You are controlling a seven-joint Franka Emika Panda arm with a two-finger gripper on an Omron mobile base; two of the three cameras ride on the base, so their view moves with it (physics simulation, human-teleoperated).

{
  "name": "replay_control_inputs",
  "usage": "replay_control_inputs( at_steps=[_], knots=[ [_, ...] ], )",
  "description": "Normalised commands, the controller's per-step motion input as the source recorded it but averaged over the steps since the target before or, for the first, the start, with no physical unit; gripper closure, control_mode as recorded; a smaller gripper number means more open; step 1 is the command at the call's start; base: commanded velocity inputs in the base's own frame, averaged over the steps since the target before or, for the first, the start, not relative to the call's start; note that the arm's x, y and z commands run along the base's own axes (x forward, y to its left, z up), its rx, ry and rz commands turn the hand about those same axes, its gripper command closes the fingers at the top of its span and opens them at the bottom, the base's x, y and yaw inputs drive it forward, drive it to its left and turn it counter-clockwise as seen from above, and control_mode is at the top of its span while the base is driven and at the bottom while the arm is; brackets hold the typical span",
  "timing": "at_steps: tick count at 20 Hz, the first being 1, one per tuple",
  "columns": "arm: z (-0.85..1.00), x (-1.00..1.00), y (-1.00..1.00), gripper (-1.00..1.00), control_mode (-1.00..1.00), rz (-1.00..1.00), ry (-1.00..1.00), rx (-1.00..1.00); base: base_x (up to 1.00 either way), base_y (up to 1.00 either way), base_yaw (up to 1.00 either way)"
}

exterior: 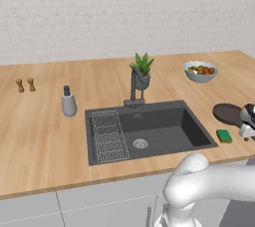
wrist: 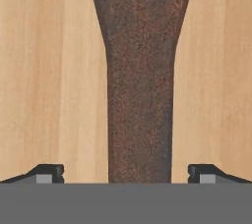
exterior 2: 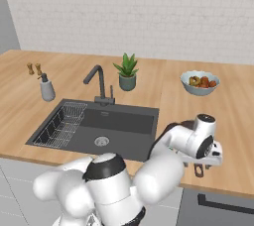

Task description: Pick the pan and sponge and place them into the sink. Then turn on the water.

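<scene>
Reaching for pan (wrist: pixel 140 70): gripper (wrist: pixel 126 174) spread wide, handle centred between jaws, ungrasped; next move, judged: closing, then lifting.

Sponge (exterior: pixel 224 136) beside pan (exterior: pixel 228 113)

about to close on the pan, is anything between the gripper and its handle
Nothing visible. In the hand view the pan handle runs straight between the open gripper fingertips, with only bare counter on either side. The sponge lies apart, beside the pan toward the sink.
</scene>
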Motion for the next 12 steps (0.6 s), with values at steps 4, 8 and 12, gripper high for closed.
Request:
replay_control_inputs(
  at_steps=[4, 8, 12],
  knots=[
    [-0.25, 0.00, 0.00, -1.00, -1.00, 0.05, 0.00, 0.00, 0.00, 0.00, 0.00],
    [-0.14, 0.00, 0.00, -1.00, -1.00, 0.03, 0.00, 0.00, 0.00, 0.00, 0.00],
    [-0.14, 0.00, 0.00, 1.00, -1.00, 0.02, 0.00, 0.00, 0.00, 0.00, 0.00]
  ],
)
